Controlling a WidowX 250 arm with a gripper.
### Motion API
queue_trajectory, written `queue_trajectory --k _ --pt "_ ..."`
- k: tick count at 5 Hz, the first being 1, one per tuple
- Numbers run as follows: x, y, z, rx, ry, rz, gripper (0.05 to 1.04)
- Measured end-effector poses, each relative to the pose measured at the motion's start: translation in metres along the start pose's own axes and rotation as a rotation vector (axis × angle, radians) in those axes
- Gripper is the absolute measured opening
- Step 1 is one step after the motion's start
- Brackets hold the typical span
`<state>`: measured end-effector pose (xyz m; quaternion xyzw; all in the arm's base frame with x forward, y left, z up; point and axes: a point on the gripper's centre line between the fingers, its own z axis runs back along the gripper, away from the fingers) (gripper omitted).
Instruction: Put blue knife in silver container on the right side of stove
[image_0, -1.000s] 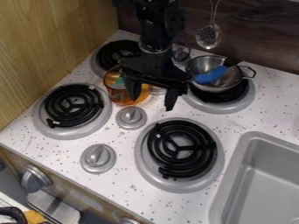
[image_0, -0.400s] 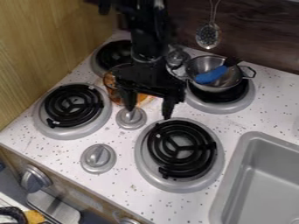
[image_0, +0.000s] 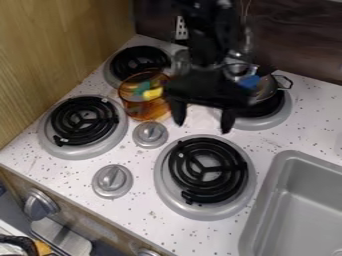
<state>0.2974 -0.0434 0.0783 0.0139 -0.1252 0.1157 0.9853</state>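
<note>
Camera view. Item: my own black gripper, hanging over the counter, behind the front right burner. Jaws parted widely, tips pointing down, nothing held.

Item: silver container, a metal pot with a looped side handle, set on the rear right burner; I cover its left portion. Contents: blue knife, of which I see a blue part lying inside the pot; the rest of it I cannot make out clearly.

Item: orange see-through container, standing upright between the left burners and me, just behind a grey knob. Contents: one green object and one yellow object, side by side; kinds uncertain.

Item: grey sink basin, sunk into the counter at lower right, partly in view.

Item: clear vessel, rear, beside my arm, blurred; contents cannot be told.
</note>
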Motion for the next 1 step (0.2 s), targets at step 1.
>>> queue_trajectory --k 1 --pt "0.0231 -0.0015 0.0191 0.061 -0.053 -0.032 0.999"
